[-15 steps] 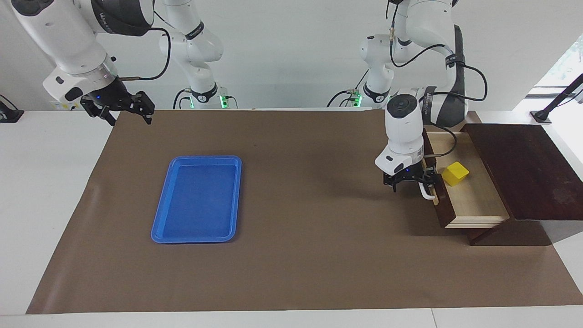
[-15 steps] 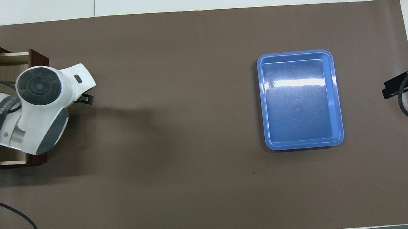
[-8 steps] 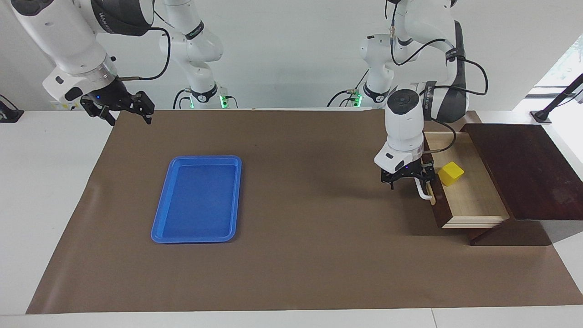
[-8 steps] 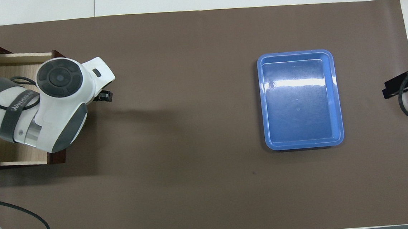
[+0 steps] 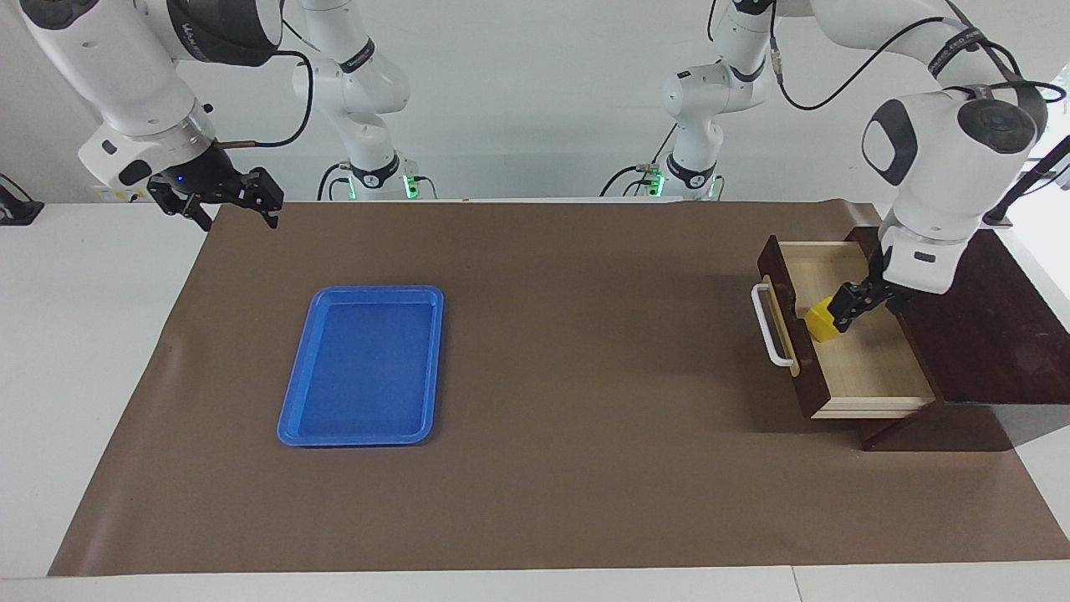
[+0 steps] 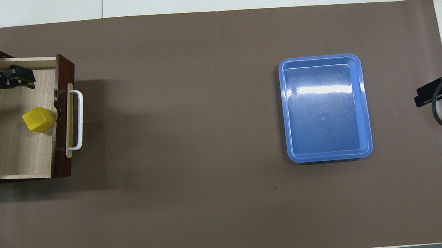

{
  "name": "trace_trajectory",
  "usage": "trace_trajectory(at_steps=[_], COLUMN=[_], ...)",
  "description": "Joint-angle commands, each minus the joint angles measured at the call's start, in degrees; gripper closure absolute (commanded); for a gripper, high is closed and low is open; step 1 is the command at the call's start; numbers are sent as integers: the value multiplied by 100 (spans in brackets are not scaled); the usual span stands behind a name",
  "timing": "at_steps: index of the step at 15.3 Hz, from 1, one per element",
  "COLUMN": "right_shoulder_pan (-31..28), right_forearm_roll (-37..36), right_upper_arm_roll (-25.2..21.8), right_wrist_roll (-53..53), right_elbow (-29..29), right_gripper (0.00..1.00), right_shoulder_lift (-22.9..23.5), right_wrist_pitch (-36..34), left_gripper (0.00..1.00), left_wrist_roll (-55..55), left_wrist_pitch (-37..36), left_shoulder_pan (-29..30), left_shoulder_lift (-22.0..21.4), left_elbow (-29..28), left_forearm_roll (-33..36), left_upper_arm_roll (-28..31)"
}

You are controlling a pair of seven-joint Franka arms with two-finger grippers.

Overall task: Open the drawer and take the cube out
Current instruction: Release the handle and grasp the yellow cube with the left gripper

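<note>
The drawer [image 5: 869, 364] of the dark wooden box [image 5: 970, 309] is pulled out toward the table's middle, its pale floor [image 6: 20, 153] showing and its white bar handle [image 6: 78, 120] free. The yellow cube [image 6: 38, 119] lies in the drawer against the inside of the front panel, also visible as the cube [image 5: 821, 324] in the facing view. My left gripper [image 5: 851, 308] hangs open over the drawer's inside and holds nothing. From overhead, the left gripper [image 6: 19, 76] is apart from the cube. My right gripper [image 5: 240, 219] waits open above the mat's edge at the right arm's end.
A flat blue tray [image 5: 292, 393] lies on the brown mat toward the right arm's end, its rim [image 6: 319, 58] plain from overhead. The right gripper's tip [image 6: 423, 96] shows just inside the mat's edge beside it.
The left gripper has let go of the handle and swung up and over the open drawer. The drawer slid out a little more early on. The right arm has not moved.
</note>
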Motion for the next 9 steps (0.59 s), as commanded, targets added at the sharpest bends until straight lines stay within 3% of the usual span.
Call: trace_trajectory(at_steps=[1, 5, 9], right_shoulder_pan=[-98, -98, -89], right_forearm_roll=[-15, -15, -15], right_upper_arm_roll=[77, 77, 68], right_wrist_roll=[-49, -49, -49], right_elbow=[-16, -16, -42], right_gripper=[0, 0, 0], right_shoulder_lift=[10, 10, 1], right_wrist_pitch=[42, 51, 51], left_gripper=[0, 0, 0], left_wrist_roll=[-251, -1008, -929], left_wrist_pitch=[366, 1323, 1378], left_shoulder_pan=[24, 59, 146], left_shoulder_lift=[-264, -765, -818], left_elbow=[-649, -1871, -2040], left_forearm_roll=[-89, -89, -89], left_upper_arm_roll=[-40, -49, -49])
